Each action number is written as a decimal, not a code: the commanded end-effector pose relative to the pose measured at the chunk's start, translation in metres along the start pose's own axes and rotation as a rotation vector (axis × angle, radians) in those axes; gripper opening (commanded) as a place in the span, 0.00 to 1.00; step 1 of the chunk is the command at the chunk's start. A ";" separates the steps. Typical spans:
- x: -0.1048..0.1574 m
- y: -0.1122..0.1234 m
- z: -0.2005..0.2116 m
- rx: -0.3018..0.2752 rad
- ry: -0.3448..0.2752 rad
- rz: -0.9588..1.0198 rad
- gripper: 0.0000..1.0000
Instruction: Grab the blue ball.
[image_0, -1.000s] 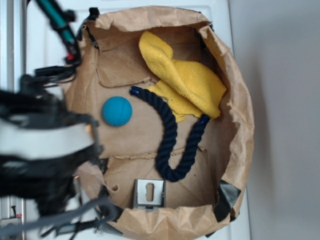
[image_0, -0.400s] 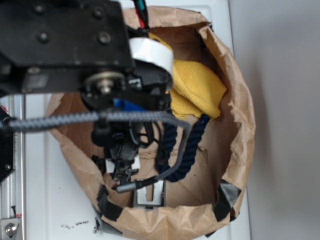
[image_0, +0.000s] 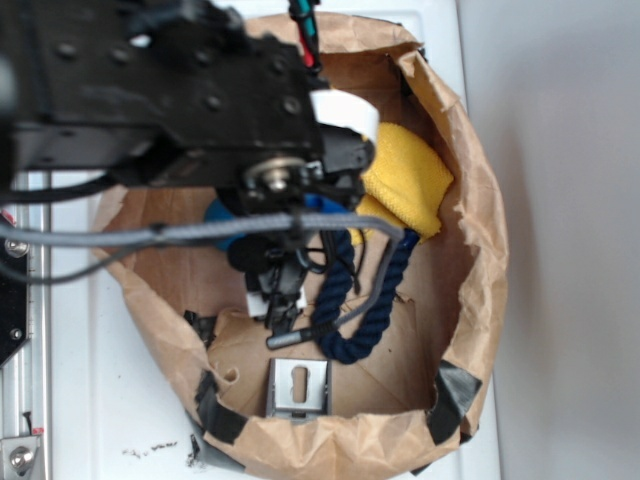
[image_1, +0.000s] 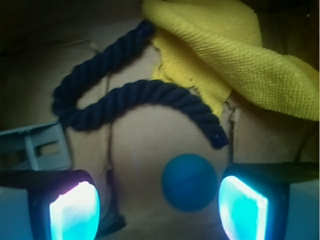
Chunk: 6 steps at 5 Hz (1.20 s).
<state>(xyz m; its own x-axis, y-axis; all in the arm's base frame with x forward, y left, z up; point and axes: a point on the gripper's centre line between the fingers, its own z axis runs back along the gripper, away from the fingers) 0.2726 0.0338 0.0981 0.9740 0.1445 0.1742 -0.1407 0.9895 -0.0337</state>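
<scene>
The blue ball (image_1: 189, 182) is a small teal-blue sphere on the cardboard floor of the paper bag. In the wrist view it lies between my two glowing fingertips, closer to the right pad (image_1: 243, 207) than the left pad (image_1: 75, 212), touching neither. My gripper (image_1: 159, 210) is open and empty, above the ball. In the exterior view the arm covers most of the ball; only a blue sliver (image_0: 222, 215) shows, with the gripper (image_0: 278, 305) reaching down into the bag.
A dark navy rope (image_1: 135, 97) curves just beyond the ball, also visible in the exterior view (image_0: 340, 300). A yellow cloth (image_0: 405, 180) lies behind it. A grey metal bracket (image_0: 299, 385) sits by the bag's near wall (image_0: 340, 440).
The arm has swung from the bag's left side over the bag and moved on rightward. It now covers the ball, which lay in plain view a second ago. The ball has not moved.
</scene>
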 end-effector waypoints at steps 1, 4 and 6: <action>-0.001 0.013 -0.009 -0.033 -0.061 -0.002 1.00; -0.003 0.038 -0.041 0.126 -0.021 0.018 1.00; -0.011 0.037 -0.058 0.307 -0.028 -0.067 1.00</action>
<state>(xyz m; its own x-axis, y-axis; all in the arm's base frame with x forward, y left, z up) 0.2632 0.0658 0.0308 0.9817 0.0790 0.1733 -0.1238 0.9562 0.2653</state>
